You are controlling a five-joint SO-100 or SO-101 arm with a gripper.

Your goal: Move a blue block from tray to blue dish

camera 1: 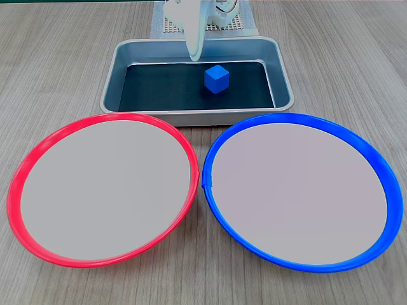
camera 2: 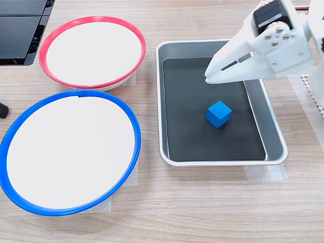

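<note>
Step in hand looks like the approach: gripper hangs over the tray, jaws pressed together, holding nothing. Next move probably calls for spreading the jaws, then dropping onto the blue block (it sits alone on the tray's dark bottom, w/ the tip just beside it). Blue dish and red dish both hold nothing.

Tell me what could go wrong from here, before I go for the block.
1. The gripper hangs over the tray off to one side of the block, fingers together; descending like this could knock the block away.
2. The tray wall may hamper the approach.
3. The red dish almost touches the blue dish, so a sloppy release could land wrong.
</note>
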